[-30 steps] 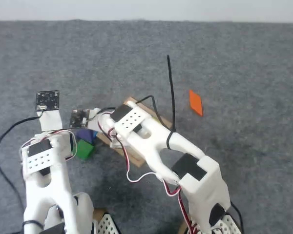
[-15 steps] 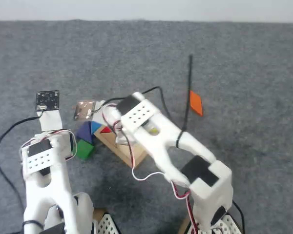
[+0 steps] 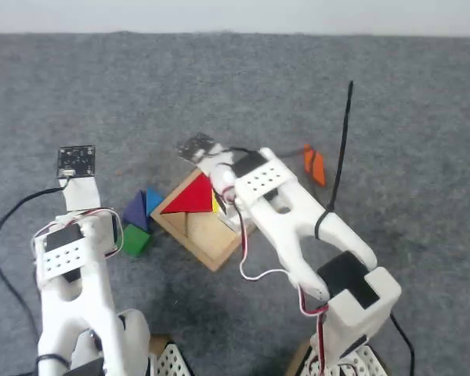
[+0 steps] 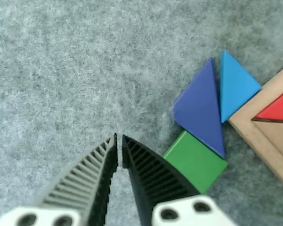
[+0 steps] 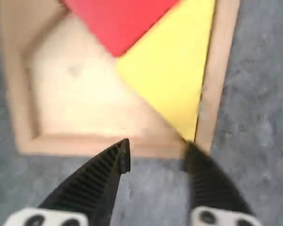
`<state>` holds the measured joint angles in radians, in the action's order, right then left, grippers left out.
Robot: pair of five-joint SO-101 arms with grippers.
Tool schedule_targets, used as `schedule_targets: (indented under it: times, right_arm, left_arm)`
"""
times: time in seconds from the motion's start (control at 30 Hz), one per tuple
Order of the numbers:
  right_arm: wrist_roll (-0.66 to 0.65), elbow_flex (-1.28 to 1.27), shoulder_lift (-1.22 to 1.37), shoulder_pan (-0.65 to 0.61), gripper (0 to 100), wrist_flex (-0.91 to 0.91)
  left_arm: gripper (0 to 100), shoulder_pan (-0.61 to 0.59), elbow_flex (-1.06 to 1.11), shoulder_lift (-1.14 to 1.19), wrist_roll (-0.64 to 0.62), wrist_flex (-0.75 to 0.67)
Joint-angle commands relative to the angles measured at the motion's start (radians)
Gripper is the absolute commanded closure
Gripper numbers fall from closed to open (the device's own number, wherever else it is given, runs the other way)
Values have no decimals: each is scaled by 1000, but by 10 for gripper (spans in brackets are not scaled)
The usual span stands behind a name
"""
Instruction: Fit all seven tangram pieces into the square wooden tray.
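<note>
My right hand (image 5: 156,146) hangs wide and empty over the rim of the square wooden tray (image 5: 221,70). I'd lift clear of the yellow triangular piece (image 5: 174,80) before fetching the orange parallelogram piece (image 3: 316,166).

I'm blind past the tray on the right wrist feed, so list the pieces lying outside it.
Observer: A green square, a purple triangle and a blue triangle lie on the carpet beside the tray.
Operator: Say where the left gripper is.
Observer: The left gripper is shut, over bare carpet next to the green square.
Operator: Report anything else loose.
Observer: An orange piece lies apart, on the tray's opposite side from those three.
</note>
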<state>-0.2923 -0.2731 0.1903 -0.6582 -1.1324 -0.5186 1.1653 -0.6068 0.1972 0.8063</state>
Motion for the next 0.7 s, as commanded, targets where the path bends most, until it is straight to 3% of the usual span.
schedule_targets:
  times: [0.0, 0.2, 0.67]
  right_arm:
    - [17, -40, -54, 36, 586, 140]
    - [18, -23, 39, 81, 590, 197]
    - [-32, 218, 243, 96, 863, 8]
  left_arm:
    - [987, -8, -36, -29, -5, -23]
    - [987, -8, -36, -29, -5, -21]
    - [987, -8, -33, -29, -5, -21]
